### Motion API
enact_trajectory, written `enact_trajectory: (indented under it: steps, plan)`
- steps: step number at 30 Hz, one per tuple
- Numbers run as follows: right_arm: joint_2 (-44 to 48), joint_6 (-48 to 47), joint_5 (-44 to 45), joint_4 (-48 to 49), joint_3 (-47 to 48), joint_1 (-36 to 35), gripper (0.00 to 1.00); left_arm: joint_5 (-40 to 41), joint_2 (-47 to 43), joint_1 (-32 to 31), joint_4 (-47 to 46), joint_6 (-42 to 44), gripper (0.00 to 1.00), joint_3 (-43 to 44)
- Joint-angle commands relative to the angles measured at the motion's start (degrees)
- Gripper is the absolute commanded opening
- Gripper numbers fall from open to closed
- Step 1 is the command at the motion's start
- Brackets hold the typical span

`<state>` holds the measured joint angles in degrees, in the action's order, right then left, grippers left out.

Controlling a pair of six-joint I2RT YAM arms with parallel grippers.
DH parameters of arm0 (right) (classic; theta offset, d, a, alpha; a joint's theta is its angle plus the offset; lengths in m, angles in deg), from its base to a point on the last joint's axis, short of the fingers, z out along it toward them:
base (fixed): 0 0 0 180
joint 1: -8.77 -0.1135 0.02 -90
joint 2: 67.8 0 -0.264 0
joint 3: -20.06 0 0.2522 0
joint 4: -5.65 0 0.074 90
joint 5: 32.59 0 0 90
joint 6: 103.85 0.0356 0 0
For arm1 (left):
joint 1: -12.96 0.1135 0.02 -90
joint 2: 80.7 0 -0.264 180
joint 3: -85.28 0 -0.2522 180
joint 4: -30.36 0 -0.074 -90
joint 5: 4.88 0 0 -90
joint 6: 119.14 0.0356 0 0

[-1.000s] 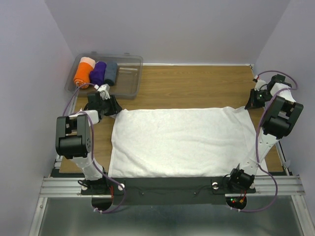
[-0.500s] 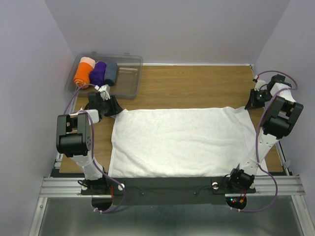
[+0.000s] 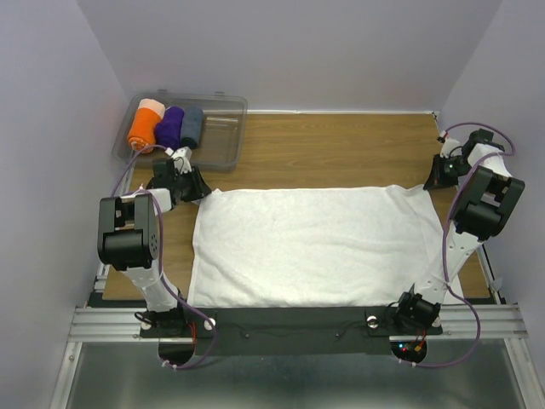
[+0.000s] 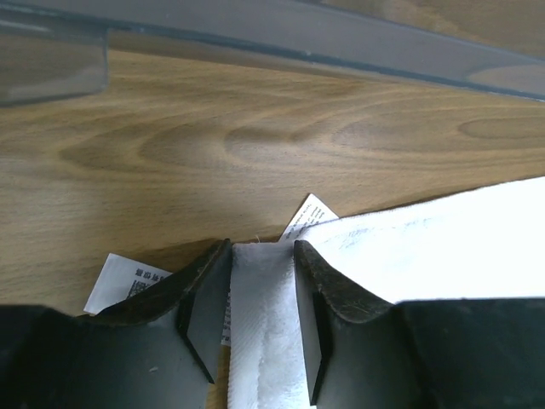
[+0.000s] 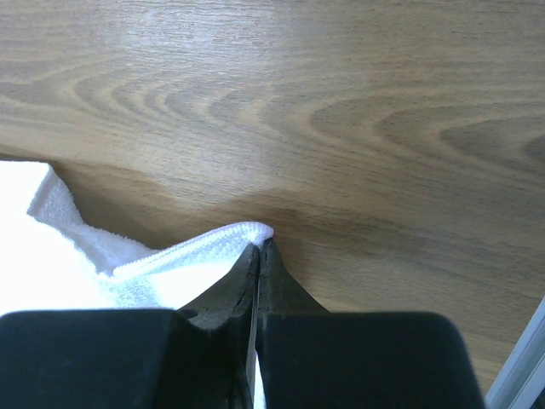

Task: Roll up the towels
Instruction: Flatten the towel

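Observation:
The white towel (image 3: pixel 311 247) lies spread flat across the wooden table, long side left to right. My left gripper (image 3: pixel 203 189) is at its far left corner. In the left wrist view the gripper (image 4: pixel 262 249) has its jaws apart, with a strip of the towel's corner (image 4: pixel 264 324) lying between them. My right gripper (image 3: pixel 431 182) is at the far right corner. In the right wrist view it (image 5: pixel 258 244) is shut on the towel's corner (image 5: pixel 170 264), which is lifted slightly off the wood.
A clear plastic bin (image 3: pixel 223 136) stands at the back left, holding an orange roll (image 3: pixel 145 126), a purple roll (image 3: pixel 170 126) and a grey-blue roll (image 3: pixel 192 124). The bin's edge (image 4: pixel 341 43) shows just beyond the left fingers. Paper care labels (image 4: pixel 119 279) stick out by the left corner.
The left arm's wrist has shifted very slightly. The towel and the right arm have not visibly moved.

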<state>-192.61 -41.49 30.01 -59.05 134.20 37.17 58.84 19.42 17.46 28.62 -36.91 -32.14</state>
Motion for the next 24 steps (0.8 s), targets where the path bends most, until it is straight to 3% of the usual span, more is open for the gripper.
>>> enact_trajectory:
  steps: [1,6,10,24]
  plan:
    - [1.5,-0.8,0.0,-0.7,1.3,-0.5,0.01,-2.1,1.4,-0.8,3.8,1.6,0.43,1.3]
    - [2.1,0.0,-0.7,-0.8,1.7,-0.5,0.01,-3.2,-0.5,-0.8,3.5,1.9,0.23,0.5]
    - [3.6,-0.2,-1.3,-1.2,1.2,-0.5,0.01,-4.7,-3.6,-0.8,3.4,2.7,0.00,0.1]
    - [6.2,3.1,-4.1,-1.4,6.6,-0.5,0.00,-2.9,-16.6,1.7,10.3,13.0,0.00,5.1]
